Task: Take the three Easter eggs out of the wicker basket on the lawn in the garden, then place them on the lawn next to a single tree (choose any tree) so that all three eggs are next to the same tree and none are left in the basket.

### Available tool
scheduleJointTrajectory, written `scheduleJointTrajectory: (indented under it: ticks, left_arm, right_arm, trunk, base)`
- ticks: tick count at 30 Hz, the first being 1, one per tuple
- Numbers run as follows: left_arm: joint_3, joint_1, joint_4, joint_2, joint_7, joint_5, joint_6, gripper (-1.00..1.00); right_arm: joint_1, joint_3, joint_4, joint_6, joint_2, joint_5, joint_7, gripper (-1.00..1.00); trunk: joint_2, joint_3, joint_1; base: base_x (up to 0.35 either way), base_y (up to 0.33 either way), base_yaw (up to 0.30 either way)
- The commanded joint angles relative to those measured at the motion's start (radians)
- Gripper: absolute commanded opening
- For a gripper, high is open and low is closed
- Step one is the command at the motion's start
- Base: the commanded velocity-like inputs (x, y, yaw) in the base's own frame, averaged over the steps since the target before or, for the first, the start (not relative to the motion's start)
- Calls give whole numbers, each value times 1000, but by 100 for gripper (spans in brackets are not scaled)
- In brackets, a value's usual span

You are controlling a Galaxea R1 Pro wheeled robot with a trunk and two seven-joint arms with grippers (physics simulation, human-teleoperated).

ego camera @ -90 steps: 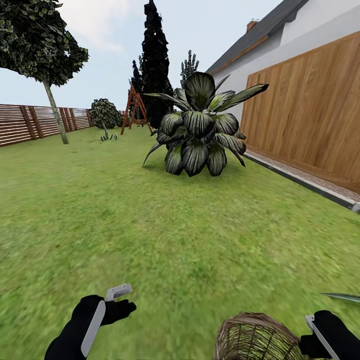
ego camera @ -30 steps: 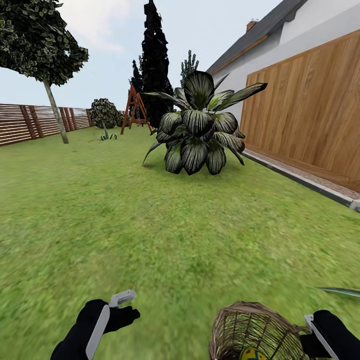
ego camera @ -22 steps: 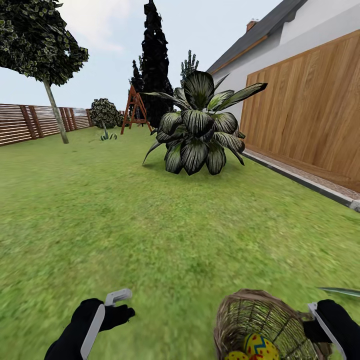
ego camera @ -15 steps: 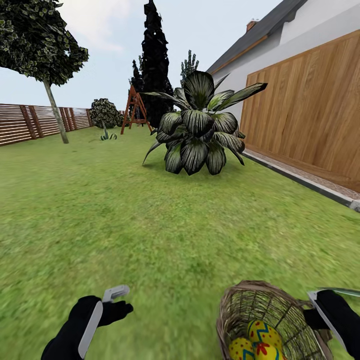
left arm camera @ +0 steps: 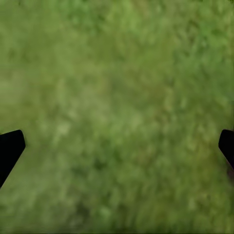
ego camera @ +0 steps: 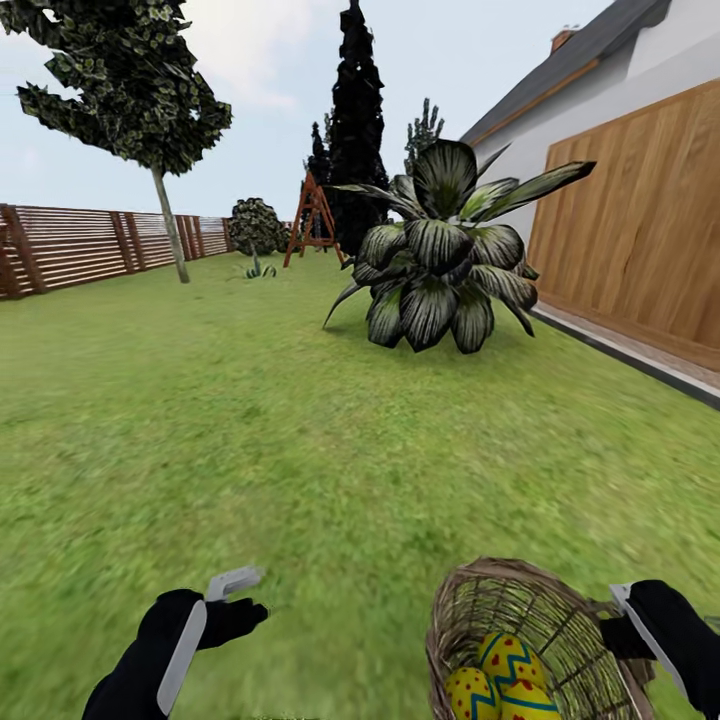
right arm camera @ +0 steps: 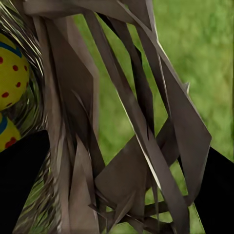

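Eggs [ego camera: 505,675] lie in the basket [ego camera: 520,610], lower right of the frame, pinched at its rim by the right pincer [ego camera: 625,635]. Left pincer [ego camera: 235,590] is spread, empty. No egg is at the tree [ego camera: 170,225], upper left.

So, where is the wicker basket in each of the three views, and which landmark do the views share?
Head view: the wicker basket sits at the bottom right, tilted open toward the camera, with the Easter eggs inside, beside the right gripper.
Right wrist view: its woven wall is close up between the fingers.
Left wrist view: the basket is not in it.
Shared landmark: the lawn.
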Motion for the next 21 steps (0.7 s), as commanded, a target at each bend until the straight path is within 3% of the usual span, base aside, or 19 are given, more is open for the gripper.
scheduleJointTrajectory:
  ticks: [1,8,21]
  left_arm:
    - [3,-1,-1,-2,3,7,5,100]
    - [1,-1,1,-3,3,7,5,100]
    - [1,-1,1,-5,3,7,5,100]
  right_arm:
    - [-1,4,-2,5,0,-17,1,-100]
    - [-1,11,-2,6,20,-17,0,-100]
    - [-1,18,-2,7,23,-16,-2,-100]
  trunk:
    - [-1,-1,0]
    - [-1,-1,0]
    - [-1,-1,0]
  base:
    - [0,0,296]
    - [0,0,296]
    - [0,0,297]
